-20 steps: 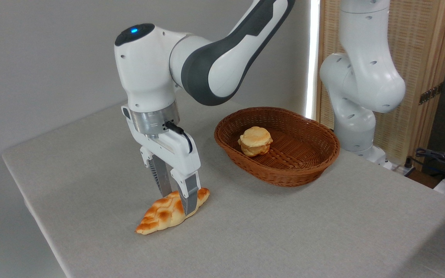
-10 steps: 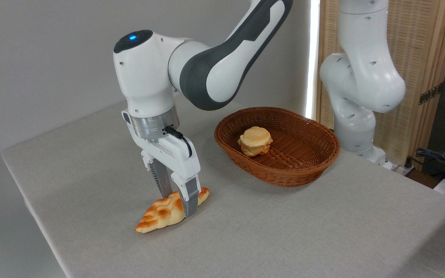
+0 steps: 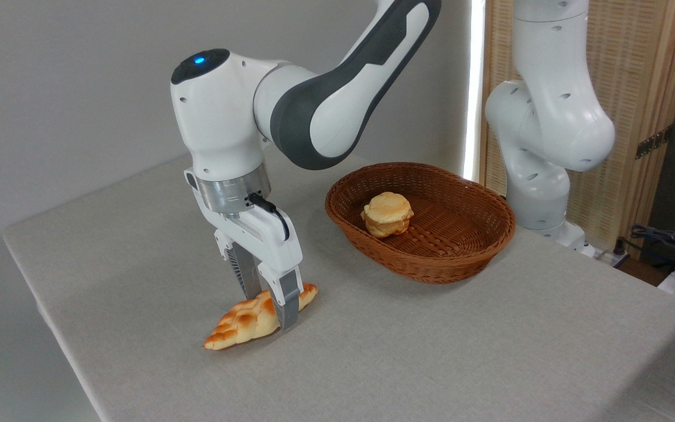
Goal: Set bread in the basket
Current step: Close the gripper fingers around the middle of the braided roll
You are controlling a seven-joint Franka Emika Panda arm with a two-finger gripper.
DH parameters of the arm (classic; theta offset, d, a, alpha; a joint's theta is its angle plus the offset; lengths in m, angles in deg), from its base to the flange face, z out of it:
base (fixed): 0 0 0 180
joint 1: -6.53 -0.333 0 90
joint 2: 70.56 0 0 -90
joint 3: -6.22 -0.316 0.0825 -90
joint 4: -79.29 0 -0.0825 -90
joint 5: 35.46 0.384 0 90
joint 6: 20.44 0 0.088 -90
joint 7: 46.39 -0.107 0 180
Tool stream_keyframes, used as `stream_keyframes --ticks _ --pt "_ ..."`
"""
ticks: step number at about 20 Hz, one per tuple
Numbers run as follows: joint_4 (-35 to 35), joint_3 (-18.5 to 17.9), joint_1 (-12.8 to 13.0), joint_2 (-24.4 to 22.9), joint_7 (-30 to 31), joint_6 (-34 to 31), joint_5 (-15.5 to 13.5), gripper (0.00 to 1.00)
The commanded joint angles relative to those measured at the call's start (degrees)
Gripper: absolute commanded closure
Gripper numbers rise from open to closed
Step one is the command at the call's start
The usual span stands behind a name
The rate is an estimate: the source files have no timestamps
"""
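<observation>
Bread [image 3: 244, 321] is lying longways on the bench [image 3: 431, 351], pincer [image 3: 270, 305] open around it near its right end, basket [image 3: 419, 220] sitting up-right

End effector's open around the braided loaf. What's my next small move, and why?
Probably closing the grip, then a short straight lift. The end effector is still open across the bread, whose left tip seems to touch the table. Clear the cloth before swinging right toward the basket, where a small bun sits.
</observation>
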Motion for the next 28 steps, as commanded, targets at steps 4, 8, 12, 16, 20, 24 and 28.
stream_keyframes --ticks 4,8,12,16,20,24,28 --pt "0.1 -0.4 0.2 0.5 -1.1 0.9 -0.4 0.62" --pt "0.2 -0.4 0.2 0.5 -1.1 0.9 -0.6 0.68" --pt "0.1 -0.4 0.2 0.4 -1.1 0.8 -0.7 0.69" --pt "0.4 -0.6 0.2 -0.1 -1.1 0.8 -0.8 0.73" --pt "0.5 -0.7 0.2 -0.3 -1.0 0.5 -0.9 0.73" --pt "0.6 -0.7 0.2 -1.0 -1.0 0.3 -1.1 0.73" --pt "0.7 -0.9 0.1 -4.1 -0.7 0.1 -1.3 0.73"
